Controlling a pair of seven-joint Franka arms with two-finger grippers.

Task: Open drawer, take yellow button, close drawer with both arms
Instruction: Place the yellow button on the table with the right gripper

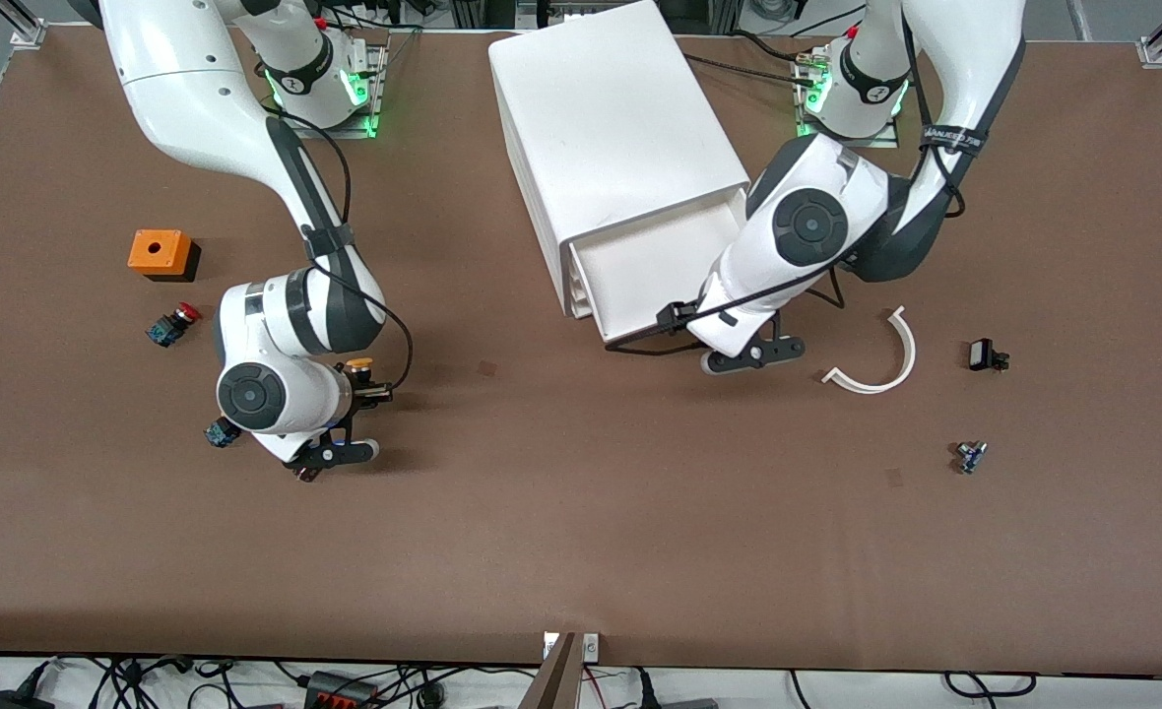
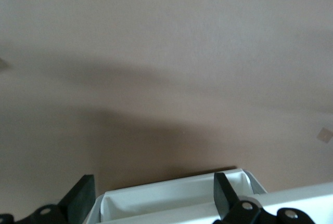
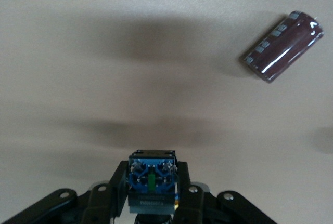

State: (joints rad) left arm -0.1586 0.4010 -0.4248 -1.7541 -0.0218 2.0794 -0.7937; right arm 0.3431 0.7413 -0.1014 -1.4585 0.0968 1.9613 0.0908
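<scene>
The right gripper (image 3: 151, 193) pinches the button (image 1: 359, 366) over bare table (image 1: 581, 512) toward the right arm's end. The left gripper (image 2: 151, 195) – fingers spread – straddles the front edge of the open drawer (image 1: 645, 266).

The front view looks down from high across the surface (image 1: 581, 551), facing both bases. The left wrist view sits close over the drawer (image 2: 171, 198), which the front view shares. The right wrist view looks down closely at the surface.
</scene>
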